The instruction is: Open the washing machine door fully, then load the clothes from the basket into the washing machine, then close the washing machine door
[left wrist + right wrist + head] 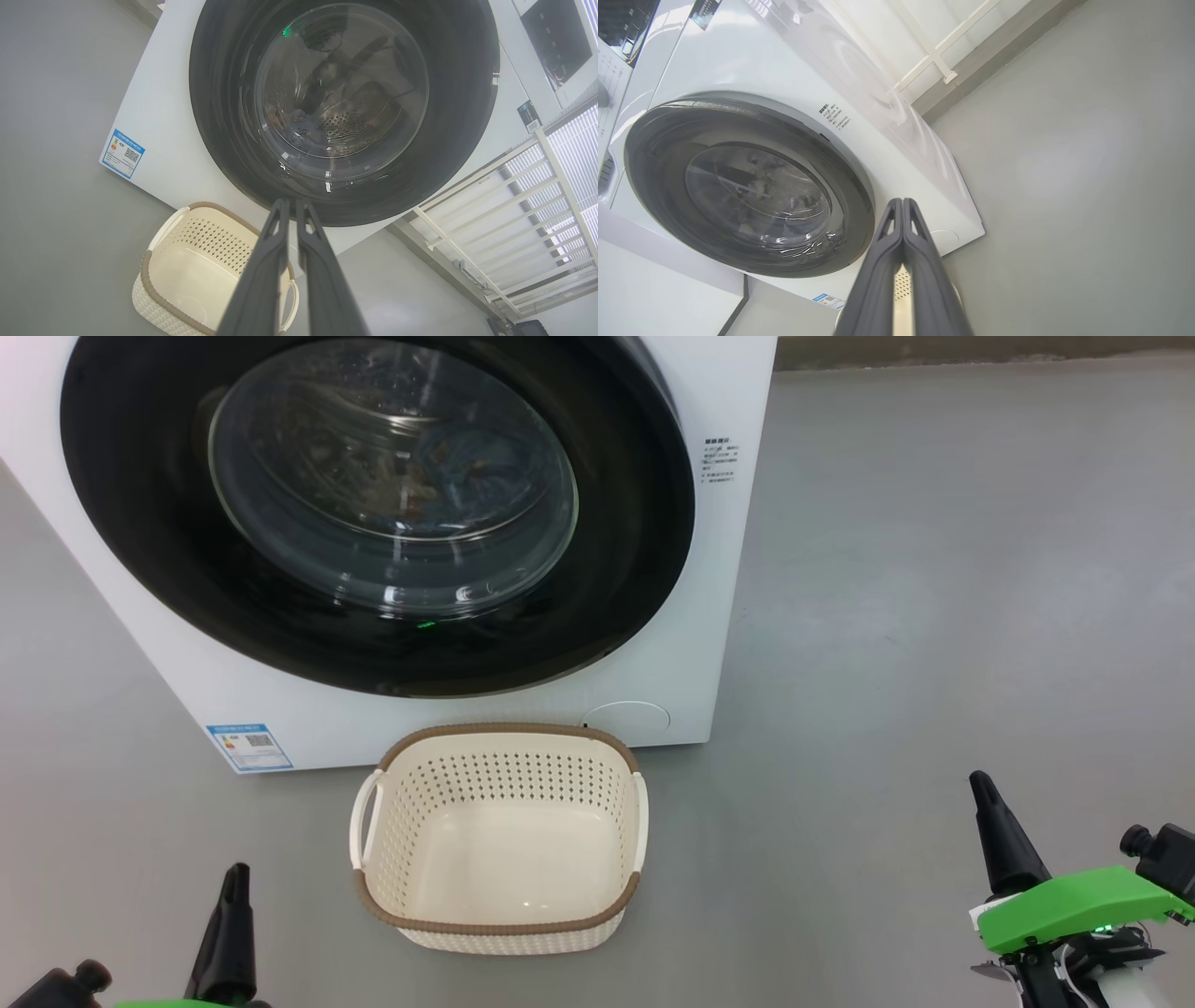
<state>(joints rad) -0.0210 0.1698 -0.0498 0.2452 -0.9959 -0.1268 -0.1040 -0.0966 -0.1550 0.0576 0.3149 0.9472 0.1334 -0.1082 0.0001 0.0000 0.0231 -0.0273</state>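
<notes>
The washing machine [728, 616] is a white box whose round black-rimmed washing machine door [392, 485] lies flat against its front, closed. Through the glass, the clothes [299, 128] show dimly as light-blue cloth inside the steel drum. On the floor in front stands the cream basket [504, 775] with a brown rim, with nothing inside it. My left gripper [238, 873] is shut low on the left, to the left of the basket. My right gripper [980, 784] is shut well to the right of it. Neither holds anything. The wrist views show the left fingers [292, 203] and the right fingers [902, 201] pressed together.
A blue label [249, 747] sits on the machine's lower left corner and a round white flap [627, 717] on its lower right. Grey floor [934, 569] spreads to the right. A white rail frame [490, 200] stands beside the machine against the wall.
</notes>
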